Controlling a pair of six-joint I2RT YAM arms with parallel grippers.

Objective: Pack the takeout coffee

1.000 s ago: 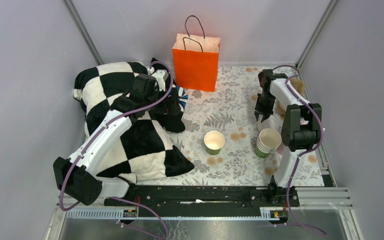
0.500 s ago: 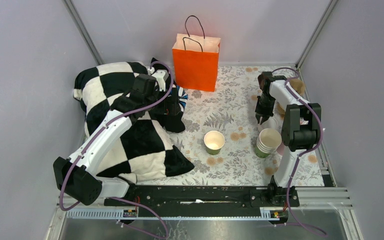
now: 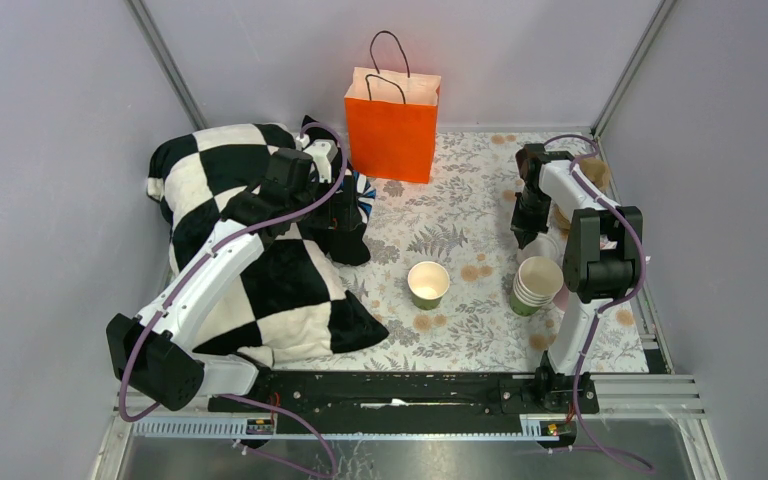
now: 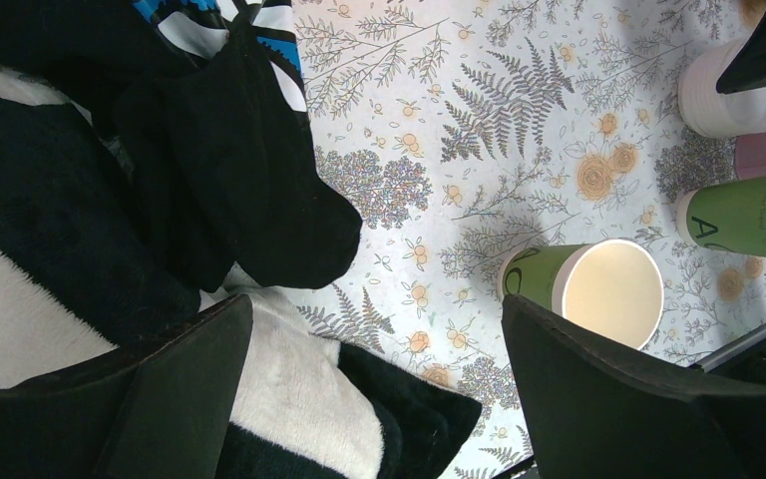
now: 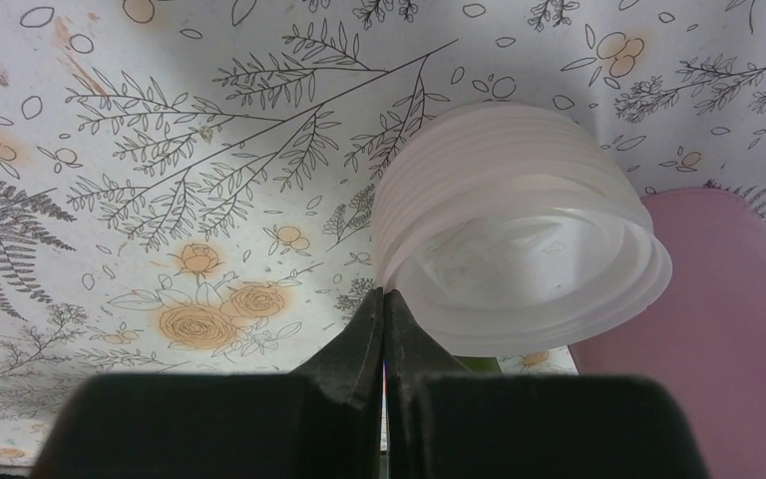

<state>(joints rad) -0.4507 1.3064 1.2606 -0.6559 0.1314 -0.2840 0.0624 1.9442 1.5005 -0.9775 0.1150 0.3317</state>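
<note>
My right claw [image 5: 384,304] is clenched tight, tips right up against the rim of the white lid stack [image 5: 519,249]. Honestly can't tell if a lid edge is pinched in there. The takeout coffee cup [image 3: 427,283] stands open-topped mid-table, about 8 o'clock from that claw seen from above, well apart. My left claw [image 4: 374,309] hangs wide open by the checkered pillow [image 3: 260,270], with the cup at its 4 o'clock.
</note>
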